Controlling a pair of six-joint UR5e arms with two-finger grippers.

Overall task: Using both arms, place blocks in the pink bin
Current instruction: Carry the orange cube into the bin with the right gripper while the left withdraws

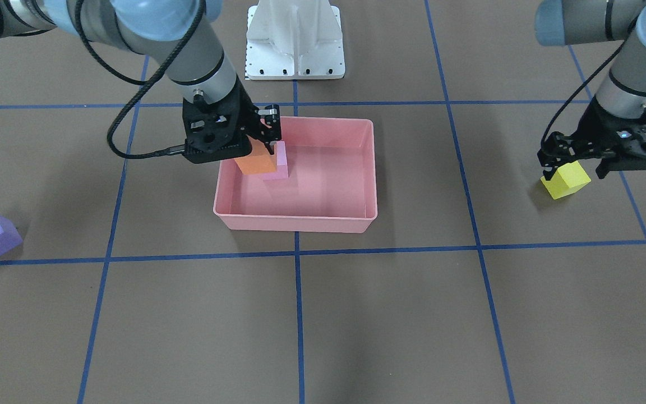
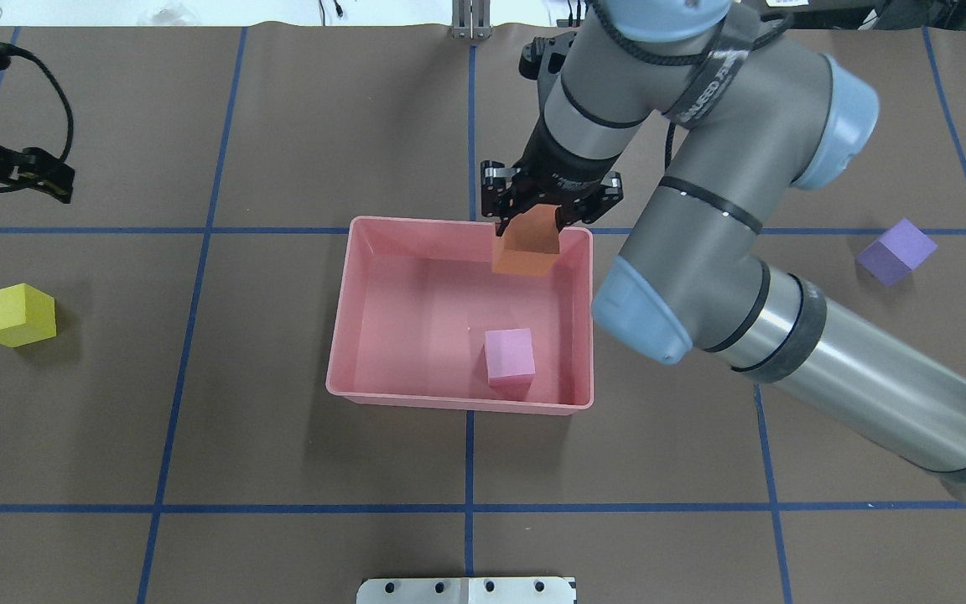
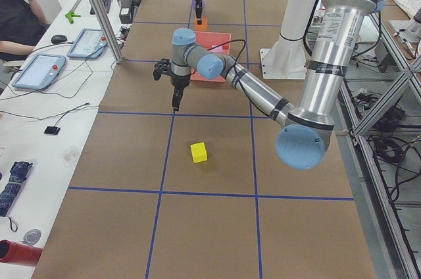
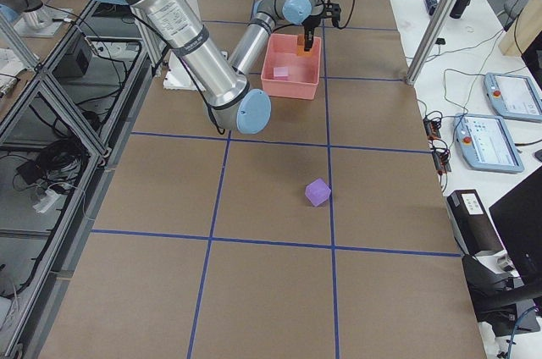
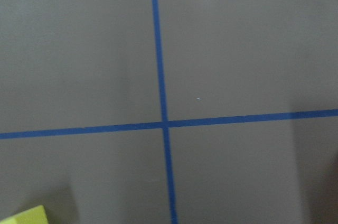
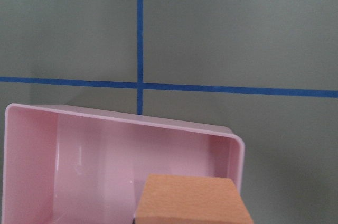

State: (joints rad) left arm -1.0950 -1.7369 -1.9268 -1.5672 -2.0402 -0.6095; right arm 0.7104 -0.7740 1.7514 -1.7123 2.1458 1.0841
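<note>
You have one of four done: the pink block point(image 2: 508, 354) lies in the bin point(image 2: 416, 225); your right tool point(image 2: 531, 220) grips the orange block point(image 2: 525, 252) above it; the yellow block point(image 2: 17, 315) and purple block point(image 2: 896, 251) wait on the tabletop point(image 2: 198, 419); the left tool point(image 1: 574, 165) hangs spread and empty.

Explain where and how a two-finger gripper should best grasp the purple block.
Come straight down from above and close on two opposite side faces of the purple block. It sits flat on the table with nothing touching its sides. It is turned askew to the blue lines, so rotate the wrist to match.
</note>
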